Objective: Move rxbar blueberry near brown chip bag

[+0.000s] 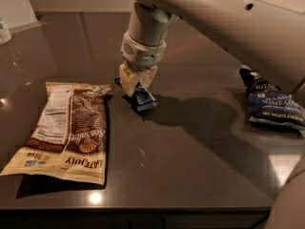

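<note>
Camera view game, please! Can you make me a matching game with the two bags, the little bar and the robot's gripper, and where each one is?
Things
1. rxbar blueberry
2. brown chip bag
3. dark blue chip bag
4. gripper

Places
A. far right side of the table
B. lying flat on the left
C. over the middle, pointing down, opening over the bar
D. under the opening gripper, just right of the brown bag

Pairs: 1-D, 2-B, 3-A, 4-C
</note>
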### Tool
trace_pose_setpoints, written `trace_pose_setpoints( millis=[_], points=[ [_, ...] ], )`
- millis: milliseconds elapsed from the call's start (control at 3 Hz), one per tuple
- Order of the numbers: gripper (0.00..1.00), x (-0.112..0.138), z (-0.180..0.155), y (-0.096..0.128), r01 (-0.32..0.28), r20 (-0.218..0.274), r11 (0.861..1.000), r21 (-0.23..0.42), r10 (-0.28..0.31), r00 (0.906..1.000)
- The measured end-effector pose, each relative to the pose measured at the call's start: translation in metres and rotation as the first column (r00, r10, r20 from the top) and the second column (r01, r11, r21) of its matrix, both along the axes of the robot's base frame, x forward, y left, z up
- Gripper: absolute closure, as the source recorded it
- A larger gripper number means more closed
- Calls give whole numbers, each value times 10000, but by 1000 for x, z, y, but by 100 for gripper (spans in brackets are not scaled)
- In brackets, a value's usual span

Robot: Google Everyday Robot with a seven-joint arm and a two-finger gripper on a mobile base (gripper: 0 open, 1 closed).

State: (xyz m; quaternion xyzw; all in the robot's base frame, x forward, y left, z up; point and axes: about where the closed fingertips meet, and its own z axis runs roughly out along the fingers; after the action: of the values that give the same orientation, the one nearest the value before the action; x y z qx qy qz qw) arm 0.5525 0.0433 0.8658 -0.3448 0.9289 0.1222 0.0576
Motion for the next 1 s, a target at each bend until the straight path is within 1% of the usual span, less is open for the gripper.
trace_pose_setpoints(
  millis=[333,667,1000],
  points=[
    [36,-4,-5,1,17,-30,10000,63,-17,10000],
    [12,-4,-9,2,32,-7,9997,259,-32,10000],
    [0,-5,-9,3,17,6,9997,258,-17,10000]
  ],
)
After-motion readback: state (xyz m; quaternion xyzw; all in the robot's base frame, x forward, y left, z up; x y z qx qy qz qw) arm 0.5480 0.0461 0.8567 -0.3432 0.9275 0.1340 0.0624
